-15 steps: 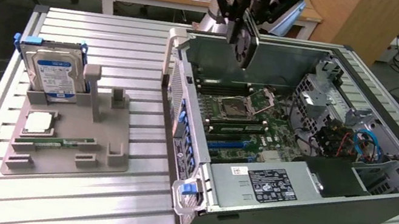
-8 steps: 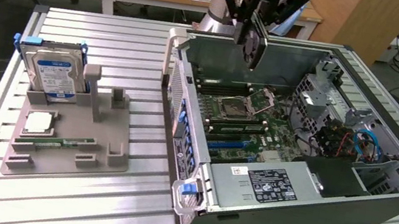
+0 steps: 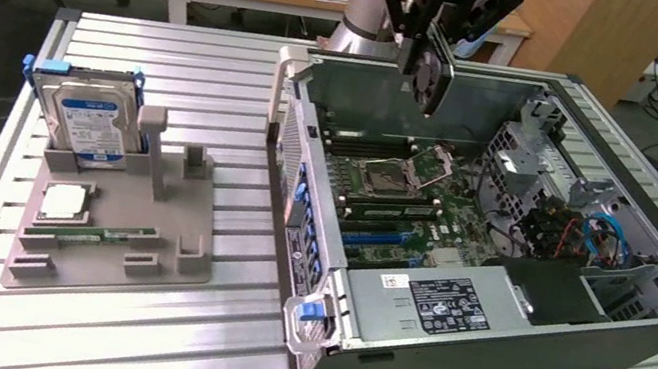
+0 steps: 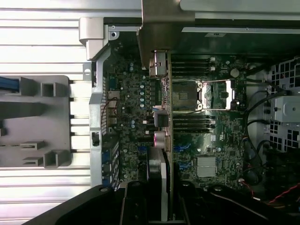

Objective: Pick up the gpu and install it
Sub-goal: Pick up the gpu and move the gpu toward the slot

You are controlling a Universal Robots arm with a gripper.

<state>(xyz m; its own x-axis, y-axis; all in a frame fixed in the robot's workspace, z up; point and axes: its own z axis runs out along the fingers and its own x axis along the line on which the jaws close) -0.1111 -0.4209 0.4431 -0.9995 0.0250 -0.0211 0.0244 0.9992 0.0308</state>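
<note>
**Gpu aloft over the open case**

Clamped in the gripper (image 3: 439, 47), jaws closed on the upper edge of the gpu (image 3: 434, 86). Hanging upright, thin edge toward the exterior camera, above the far part of the open computer case (image 3: 299, 200). Clear of the motherboard (image 3: 414, 205) below, not seated in any slot. From the wrist, seen as a narrow strip running across the board, its grey end bracket (image 4: 161, 28) overlapping the case rim.

Beneath and close by: the CPU socket (image 3: 382, 176). Toward the exterior view's right, crowding that side: a metal drive cage (image 3: 523, 163) and a tangle of blue and black cables (image 3: 598, 237). Nearer the camera, the power supply (image 3: 430, 304).

Well apart, at the exterior view's left: a grey holder (image 3: 157, 236), with a blue-labelled hard drive (image 3: 96, 123) standing upright in it and a RAM stick (image 3: 110, 234) lying flat. All resting on a ribbed metal table (image 3: 138, 344).
</note>
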